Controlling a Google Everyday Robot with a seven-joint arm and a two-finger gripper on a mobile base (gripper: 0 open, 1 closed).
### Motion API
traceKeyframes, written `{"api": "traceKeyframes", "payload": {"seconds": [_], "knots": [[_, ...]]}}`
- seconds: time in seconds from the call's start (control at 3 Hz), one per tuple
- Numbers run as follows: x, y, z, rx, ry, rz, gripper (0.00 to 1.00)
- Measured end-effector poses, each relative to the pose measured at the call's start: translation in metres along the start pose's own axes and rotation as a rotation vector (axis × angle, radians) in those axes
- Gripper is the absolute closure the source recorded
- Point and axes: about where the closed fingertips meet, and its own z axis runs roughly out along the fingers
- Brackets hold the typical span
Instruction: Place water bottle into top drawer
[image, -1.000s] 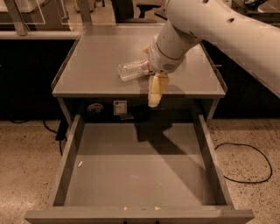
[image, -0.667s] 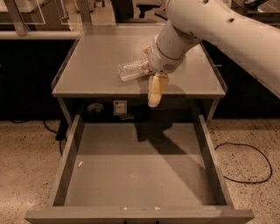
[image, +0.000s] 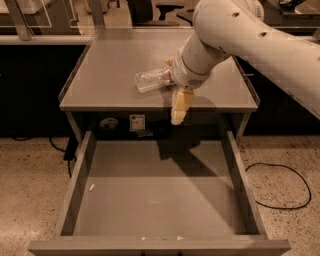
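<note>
The water bottle (image: 151, 79) is a clear ribbed bottle lying on its side, on the front part of the grey cabinet top (image: 115, 70). My gripper (image: 174, 84) is open at the bottle's right end, with one yellowish finger (image: 180, 106) hanging down past the cabinet's front edge. The bottle's cap and label are hidden by the gripper. The top drawer (image: 155, 200) is pulled fully open below, wide and shallow with a bare grey bottom. The bottle is above and behind the drawer's rear end.
My white arm (image: 260, 40) comes in from the upper right over the cabinet. A black cable (image: 280, 185) loops on the speckled floor right of the drawer. A small white scrap (image: 91, 187) lies at the drawer's left side. Chairs and desks stand behind the cabinet.
</note>
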Motion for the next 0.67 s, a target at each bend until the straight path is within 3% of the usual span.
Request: {"api": "traceKeyframes", "payload": {"seconds": [0.33,0.67], "knots": [[0.008,-0.011,0.021,0.014,-0.010,-0.022,0.00],[0.009,-0.037,0.042,0.028,-0.025,-0.066,0.00]]}}
